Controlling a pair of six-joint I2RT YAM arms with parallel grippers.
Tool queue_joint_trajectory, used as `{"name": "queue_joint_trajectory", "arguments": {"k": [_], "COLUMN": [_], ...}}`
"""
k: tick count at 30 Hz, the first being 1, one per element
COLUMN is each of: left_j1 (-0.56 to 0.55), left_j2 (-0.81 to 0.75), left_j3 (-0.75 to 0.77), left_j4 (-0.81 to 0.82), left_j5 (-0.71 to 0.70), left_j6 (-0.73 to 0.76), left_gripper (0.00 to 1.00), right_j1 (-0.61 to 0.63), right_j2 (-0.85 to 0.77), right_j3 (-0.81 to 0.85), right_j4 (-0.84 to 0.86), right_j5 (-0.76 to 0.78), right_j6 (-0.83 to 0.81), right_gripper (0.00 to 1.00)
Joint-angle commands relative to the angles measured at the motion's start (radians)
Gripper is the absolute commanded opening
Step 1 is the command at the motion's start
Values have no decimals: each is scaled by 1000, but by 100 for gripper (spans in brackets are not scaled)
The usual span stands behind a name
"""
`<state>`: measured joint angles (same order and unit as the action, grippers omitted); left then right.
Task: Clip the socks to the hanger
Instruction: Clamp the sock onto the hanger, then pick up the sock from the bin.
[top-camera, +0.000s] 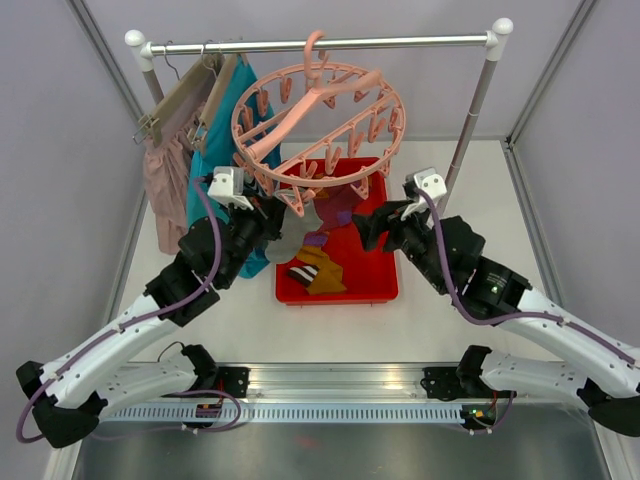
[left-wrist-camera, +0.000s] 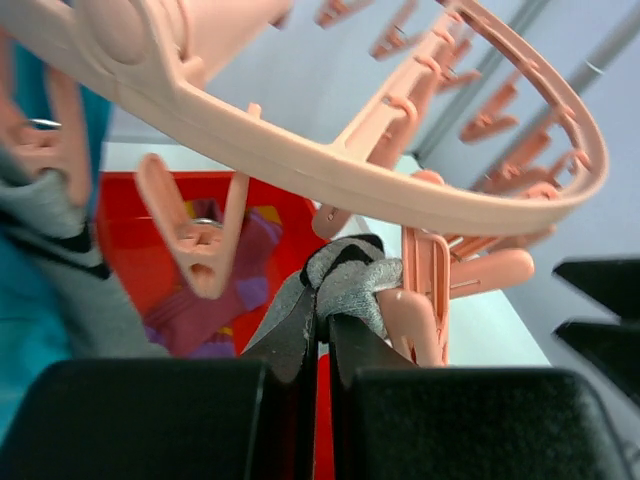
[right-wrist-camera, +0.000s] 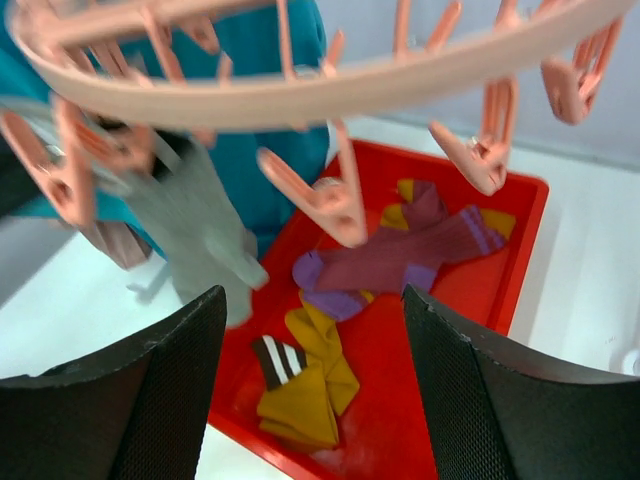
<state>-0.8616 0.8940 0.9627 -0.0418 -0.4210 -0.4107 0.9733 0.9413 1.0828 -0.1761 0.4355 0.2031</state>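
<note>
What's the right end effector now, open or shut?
Open. The right end effector has its fingers wide apart in the wrist view, nothing between them; the tray and socks show through the gap.

Table: white flat top, closed in by pale grey walls at 9, 12 and 3 o'clock. Item 1: red tray, shallow and rectangular, lying flat midway across the top, close to the 12 o'clock edge. Item 2: clothes rack, two uprights, one at 11 o'clock with its foot hidden, one at 1 o'clock. Item 3: aluminium mounting rail running across the 6 o'clock edge, carrying two black arm bases, at 7 o'clock and 5 o'clock.
</note>
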Motion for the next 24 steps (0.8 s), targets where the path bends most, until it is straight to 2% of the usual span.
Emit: {"name": "queue_joint_trajectory", "arguments": {"k": [1, 9, 17, 20, 24], "left_j1": [-2, 10, 29, 30, 30], "left_j2": [-24, 3, 17, 17, 19], "left_j3": [79, 142, 151, 151, 149], "left_j4": [-93, -202, -207, -201, -198], "left_j5": [-171, -357, -352, -332, -300], "left_j6": [76, 133, 124, 116, 113], "left_gripper": [4, 4, 6, 5, 6], "right_j1": [7, 5, -30, -131, -243], "right_j2": [36, 229, 525, 615, 721], "right_j3": [-78, -141, -54, -8, 84], "right_j4": [-42, 24, 148, 167, 146], "right_j5": [17, -38, -58, -139, -127], "right_j6": [53, 84, -11, 38, 125], "right_gripper": [77, 76, 73, 69, 68]}}
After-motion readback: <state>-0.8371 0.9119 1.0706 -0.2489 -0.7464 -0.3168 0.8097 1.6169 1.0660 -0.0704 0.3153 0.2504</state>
